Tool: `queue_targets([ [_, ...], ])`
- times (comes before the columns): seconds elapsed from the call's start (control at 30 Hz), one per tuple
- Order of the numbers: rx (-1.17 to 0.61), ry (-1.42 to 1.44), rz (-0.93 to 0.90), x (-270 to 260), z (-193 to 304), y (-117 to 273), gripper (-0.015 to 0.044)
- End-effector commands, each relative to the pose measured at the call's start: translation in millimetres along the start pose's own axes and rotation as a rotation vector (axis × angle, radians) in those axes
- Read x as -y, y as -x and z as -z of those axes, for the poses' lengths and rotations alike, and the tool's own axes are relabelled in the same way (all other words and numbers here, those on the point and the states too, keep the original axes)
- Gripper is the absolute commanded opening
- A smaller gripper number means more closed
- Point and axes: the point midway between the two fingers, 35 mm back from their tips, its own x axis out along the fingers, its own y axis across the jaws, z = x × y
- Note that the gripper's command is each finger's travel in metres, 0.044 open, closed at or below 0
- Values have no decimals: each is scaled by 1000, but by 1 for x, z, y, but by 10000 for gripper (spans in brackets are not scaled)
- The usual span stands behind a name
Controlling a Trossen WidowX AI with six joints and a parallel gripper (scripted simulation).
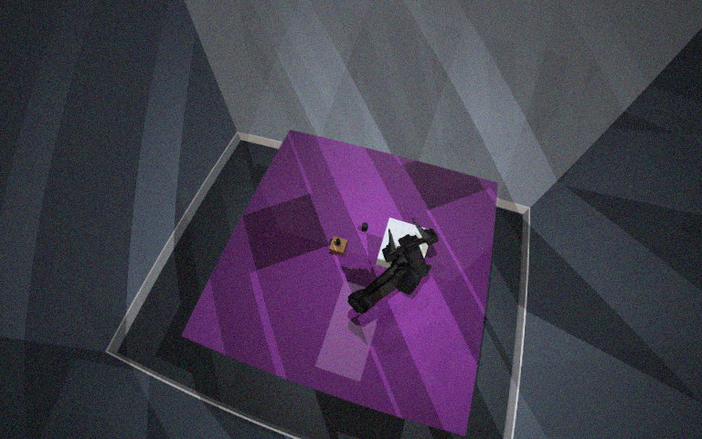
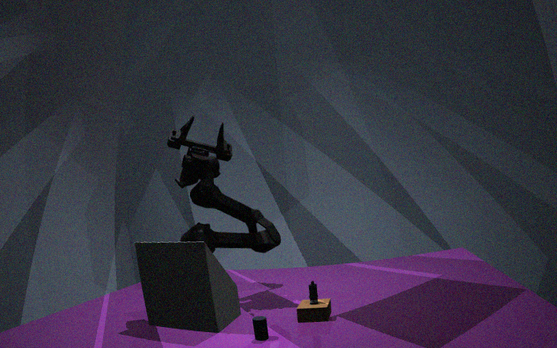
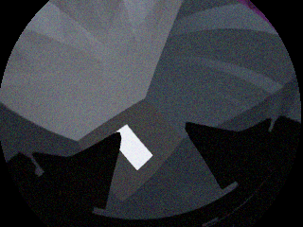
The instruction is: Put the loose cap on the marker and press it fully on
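The claw (image 2: 203, 129) is way up in the air, pointing at the ceiling with both fingers (image 2: 220, 134) spread wide and nothing between them. In the wrist view you mostly get grey wall panels past the two dark finger shapes, plus a sliver of purple at the top edge and a small white patch in the middle — none of the task stuff shows there.

Below the claw, the arm (image 2: 230, 209) folds back in an S shape down to its base, which sits behind a big dark wedge-shaped box (image 2: 184, 283) on the purple table (image 2: 410, 295). From the top view that box has a white top face (image 1: 400, 230), and the arm hangs partly over it.

The marker (image 2: 313, 292) stands upright in the tan holder block (image 2: 313, 310), out on the table to one side of the box. The cap (image 2: 260, 327) stands loose on the table, upright, near the block but not touching it — it's between the block and the box's corner in the exterior view. In the top view the cap (image 1: 364, 226) sits apart from the block (image 1: 337, 244), closer to the white box top.

The box is the one bulky thing near the cap. A low pale rim (image 1: 170, 243) runs around the table area.
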Motion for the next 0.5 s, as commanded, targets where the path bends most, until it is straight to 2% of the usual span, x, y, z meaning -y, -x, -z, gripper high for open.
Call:
queue_targets([
  [0.0,-4,-14,-5,-2,0,-1,374],
  [0.07,-24,-128,-35,-16,2,-5,321],
  [0.17,44,-414,-41,-38,-15,-27,247],
  [0.47,408,-1151,-183,-63,-117,-92,247],
])
